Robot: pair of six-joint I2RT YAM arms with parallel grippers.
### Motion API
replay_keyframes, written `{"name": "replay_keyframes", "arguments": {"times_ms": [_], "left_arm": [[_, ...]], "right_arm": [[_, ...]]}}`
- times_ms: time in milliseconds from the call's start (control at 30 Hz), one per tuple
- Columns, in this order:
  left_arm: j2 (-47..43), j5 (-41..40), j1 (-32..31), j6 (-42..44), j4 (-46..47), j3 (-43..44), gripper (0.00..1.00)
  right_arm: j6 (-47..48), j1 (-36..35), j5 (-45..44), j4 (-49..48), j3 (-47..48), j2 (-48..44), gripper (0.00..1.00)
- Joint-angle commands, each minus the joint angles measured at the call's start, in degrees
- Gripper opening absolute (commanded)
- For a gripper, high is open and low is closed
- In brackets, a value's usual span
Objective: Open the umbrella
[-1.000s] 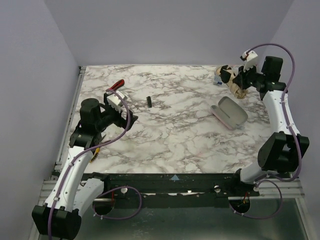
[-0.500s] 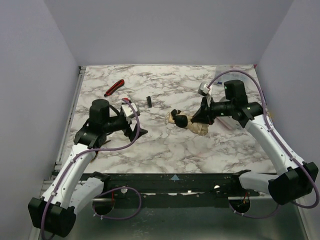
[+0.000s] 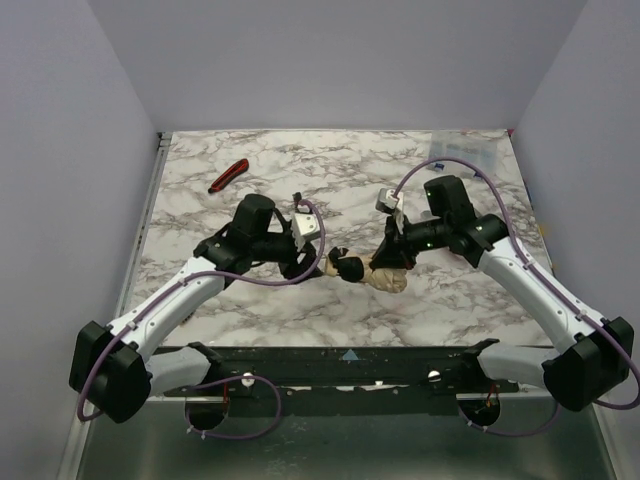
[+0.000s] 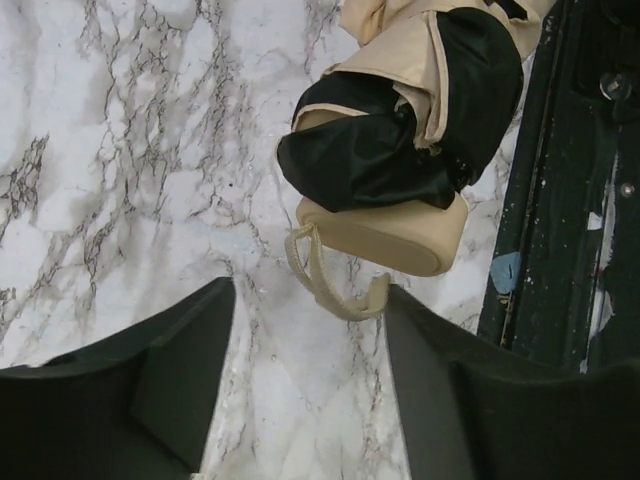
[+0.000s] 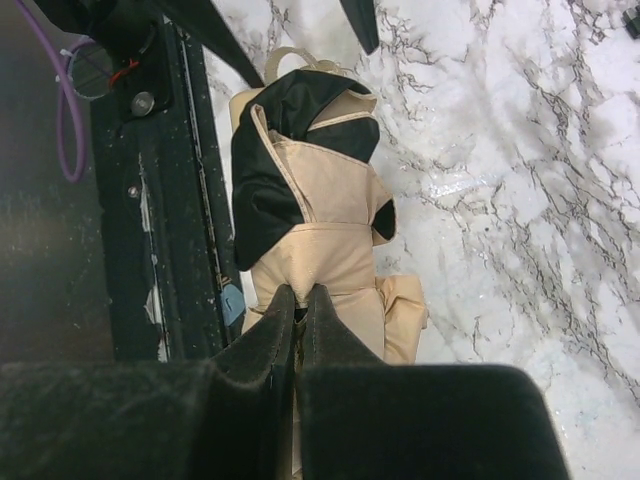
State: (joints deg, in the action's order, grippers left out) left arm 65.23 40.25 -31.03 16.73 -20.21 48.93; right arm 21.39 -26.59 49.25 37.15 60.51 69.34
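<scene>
- The umbrella (image 3: 378, 273) is seen folded, near the front-centre of the bench (image 3: 350, 165), close to the black front rail (image 3: 300, 358).
- The right hand (image 5: 297, 300) is clamped nearly shut on the peach fabric bundle; black lining is exposed at the far end.
- The cream handle (image 4: 385, 235) and its strap loop (image 4: 320, 290) are pointed toward the left hand (image 4: 310, 370).
- The left hand is spread wide with nothing gripped; the handle is just ahead of its fingers, untouched.
- The umbrella is held up off the bench.
- A red-and-black tool (image 3: 228, 175) is lying far-left, well apart.
</scene>
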Motion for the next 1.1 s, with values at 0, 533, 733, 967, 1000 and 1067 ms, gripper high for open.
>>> {"name": "replay_keyframes", "arguments": {"times_ms": [0,533,733,967,1000,1067], "left_arm": [[1.9,-7.2,-1.3,0.7,2.3,2.2,0.53],[-5.5,-10.5,11.8,1.6,6.1,-4.6,0.0],[-6.3,-8.2,15.7,5.5,5.0,-5.5,0.0],[-8.3,-4.7,13.0,14.3,-1.6,-2.1,0.75],[-8.8,-6.3,11.2,17.3,-2.6,-2.1,0.76],[-8.8,-9.2,6.8,23.7,-6.7,-0.9,0.77]], "right_arm": [[0.4,-0.4,-1.0,-1.5,-0.2,-2.1,0.0],[3.9,-0.3,-11.9,0.7,-3.5,-4.9,0.0],[4.0,-0.4,-11.7,0.5,-4.6,-4.1,0.0],[0.1,-0.4,-11.3,-2.9,-5.6,-0.5,0.0],[-0.3,-0.4,-11.0,-2.9,-5.4,0.2,0.0],[-0.6,-0.4,-10.5,-2.9,-5.1,1.2,0.0]]}}
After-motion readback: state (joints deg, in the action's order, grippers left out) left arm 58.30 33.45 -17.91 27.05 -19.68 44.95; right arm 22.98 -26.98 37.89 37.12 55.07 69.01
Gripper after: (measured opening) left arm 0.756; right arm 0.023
